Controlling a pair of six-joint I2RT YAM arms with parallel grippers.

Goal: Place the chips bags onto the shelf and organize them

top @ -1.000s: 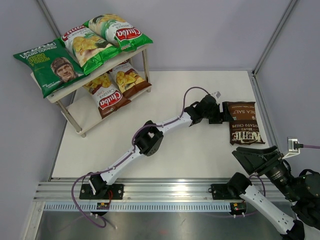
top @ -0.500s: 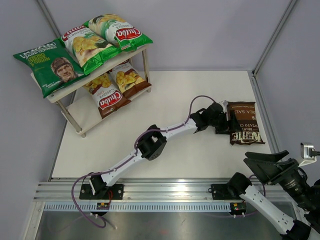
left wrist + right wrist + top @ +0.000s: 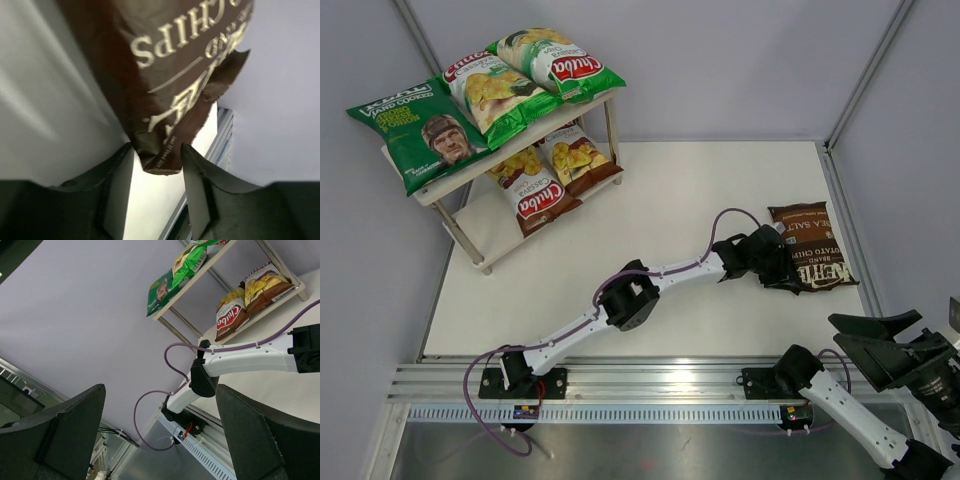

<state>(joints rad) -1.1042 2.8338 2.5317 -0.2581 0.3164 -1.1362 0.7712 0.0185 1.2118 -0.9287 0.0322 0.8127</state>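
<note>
Moved: since a second ago the left hand (image 3: 782, 270) has slid toward the near right corner of the worktop (image 3: 650, 210), and the Kettle bag (image 3: 812, 258) has turned with it, its near end now swung closer to the right edge. The right hand (image 3: 837, 332) has pulled back past the near edge at the right corner.
Left hand: still closing around one crumpled corner of the Kettle bag, not yet gripping it. In the wrist view the fingers (image 3: 122, 170) stand on either side of the corner, with a gap still left.
Kettle bag: by the right edge of the worktop, roughly midway between the far and near edges, lying skewed, with that corner pointing toward the left arm.
Right hand: spread wide with nothing between its fingers, off the worktop beyond the near right corner.
Shelf (image 3: 478, 232): at the far left corner of the worktop, well apart from the Kettle bag.
Top board: the dark green bag (image 3: 420, 135) at the left end, with the two green-white bags (image 3: 490, 90) side by side to its right, overhanging the edges.
Lower board: the two brown Chuba bags (image 3: 532, 190) lying side by side, touching.
</note>
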